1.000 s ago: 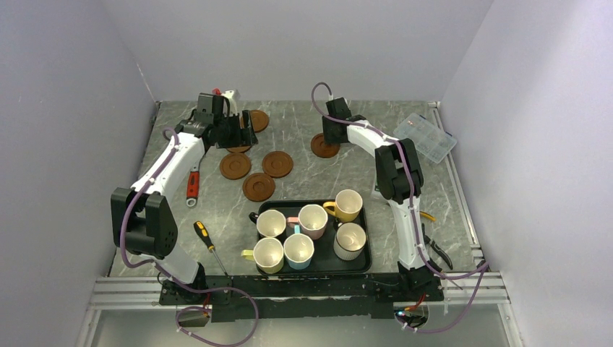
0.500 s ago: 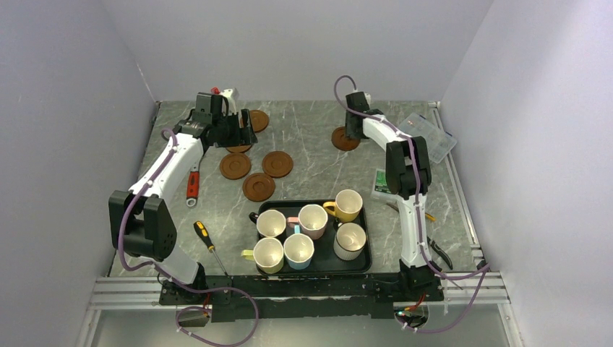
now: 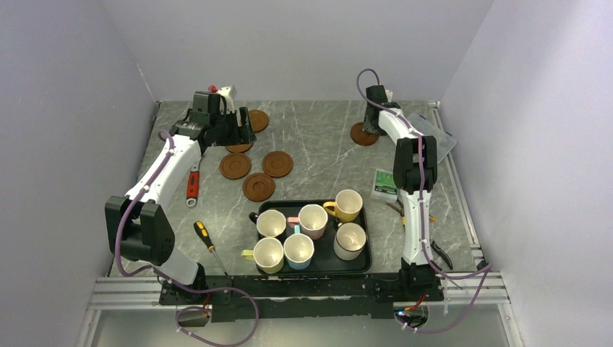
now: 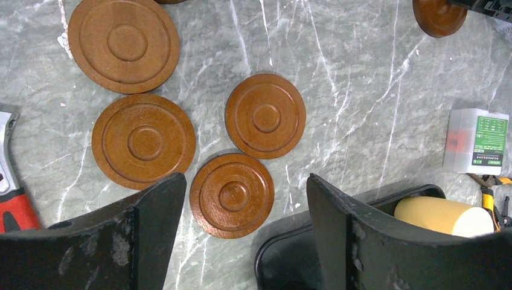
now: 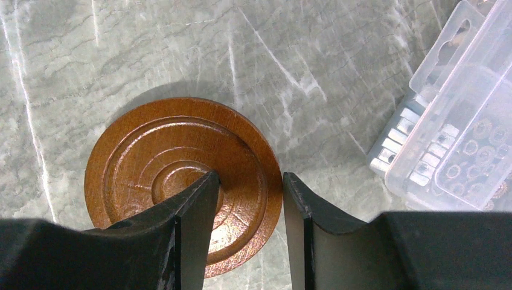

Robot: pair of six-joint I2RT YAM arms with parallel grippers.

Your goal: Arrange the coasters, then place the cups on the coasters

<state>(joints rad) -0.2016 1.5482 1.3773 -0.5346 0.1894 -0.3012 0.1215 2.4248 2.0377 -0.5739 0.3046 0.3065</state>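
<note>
Under my right fingers [image 5: 244,235], far right on the table [image 5: 151,48], lies a coaster [image 5: 133,157]; they look slightly spread above it, whether touching I cannot tell.

Reddish-brown coasters [image 4: 232,194] with ring grooves on grey-veined marble table [image 4: 356,78].

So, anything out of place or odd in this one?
Nothing spilled or damaged. Stray tools lie around: a screwdriver and red-handled tool by the left arm, pliers by the right. The cups sit upright in the tray.
</note>
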